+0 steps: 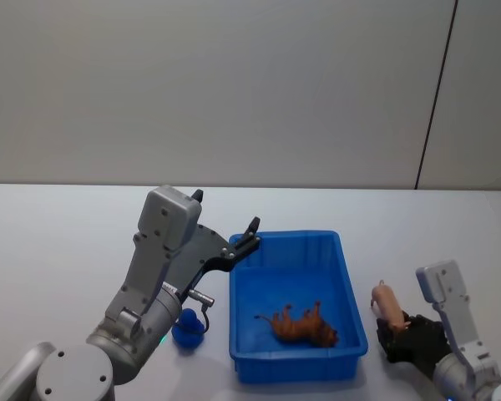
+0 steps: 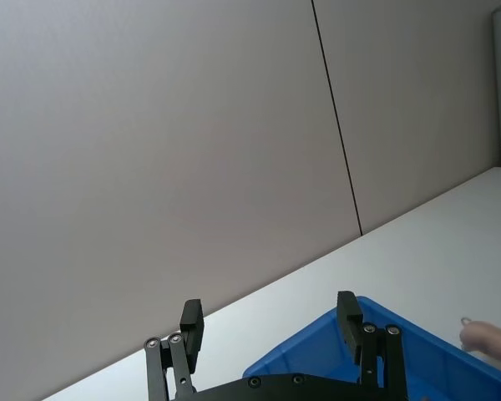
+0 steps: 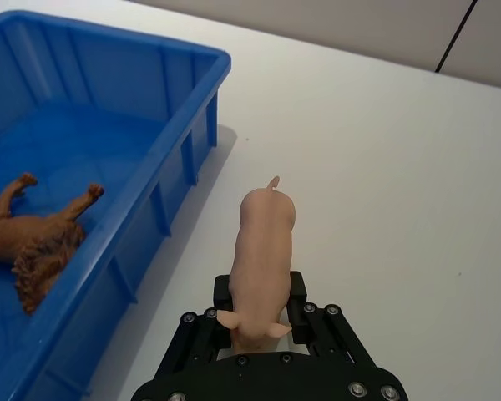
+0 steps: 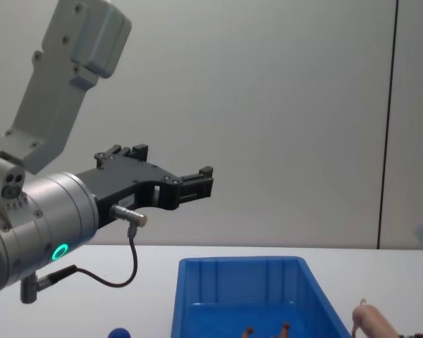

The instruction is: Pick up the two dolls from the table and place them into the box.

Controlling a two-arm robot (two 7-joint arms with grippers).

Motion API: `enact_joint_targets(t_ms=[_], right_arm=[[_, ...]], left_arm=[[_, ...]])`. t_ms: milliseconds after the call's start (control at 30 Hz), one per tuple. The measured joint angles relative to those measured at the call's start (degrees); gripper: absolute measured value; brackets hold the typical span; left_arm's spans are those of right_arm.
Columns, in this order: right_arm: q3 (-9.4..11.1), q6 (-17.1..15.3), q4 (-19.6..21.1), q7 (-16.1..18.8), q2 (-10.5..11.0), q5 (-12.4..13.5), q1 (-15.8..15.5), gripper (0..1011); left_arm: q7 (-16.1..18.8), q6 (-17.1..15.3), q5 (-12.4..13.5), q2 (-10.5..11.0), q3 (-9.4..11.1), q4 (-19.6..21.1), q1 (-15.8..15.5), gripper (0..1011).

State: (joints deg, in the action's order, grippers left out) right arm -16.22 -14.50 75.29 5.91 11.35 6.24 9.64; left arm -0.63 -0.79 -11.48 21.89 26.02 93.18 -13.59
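White table (image 1: pixel 67 234) meets grey wall (image 1: pixel 234 83).

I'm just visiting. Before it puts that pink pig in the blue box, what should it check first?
1. Pig held by the right gripper: ok, a finger on each side.
2. Pig above the box: not ok, it is to the right of the box, over the table.
3. Pig higher than the rim: cannot tell.
4. Room in the box: ok, one brown doll lies inside.
5. Left gripper out of the way: probably ok, open and raised by the box's far left corner.
6. Blue doll boxed: not ok, on the table left of the box.
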Motion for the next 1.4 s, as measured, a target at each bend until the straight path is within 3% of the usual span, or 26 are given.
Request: enact_joint_targets(t_ms=[333, 600, 933, 1200, 1400], right_arm=[[0.0, 2.2, 3.0, -1.6, 0.2, -1.6, -0.6, 360], [0.0, 3.2, 7.4, -0.7, 0.4, -2.8, -0.8, 360], [-0.6, 1.9, 11.9, 5.0, 0.0, -3.5, 0.4, 360], [-1.3, -1.2, 11.3, 9.9, -1.5, -4.1, 3.3, 361], [-1.9, -2.8, 8.3, 12.3, -3.0, -4.8, 6.1, 545]], left_arm=[[0.0, 0.0, 0.0, 0.0, 0.0, 0.0, 0.0, 1001], [0.0, 0.0, 0.0, 0.0, 0.0, 0.0, 0.0, 1002], [0.0, 0.0, 0.0, 0.0, 0.0, 0.0, 0.0, 1002], [0.0, 0.0, 0.0, 0.0, 0.0, 0.0, 0.0, 1002], [0.0, 0.0, 0.0, 0.0, 0.0, 0.0, 0.0, 1002]])
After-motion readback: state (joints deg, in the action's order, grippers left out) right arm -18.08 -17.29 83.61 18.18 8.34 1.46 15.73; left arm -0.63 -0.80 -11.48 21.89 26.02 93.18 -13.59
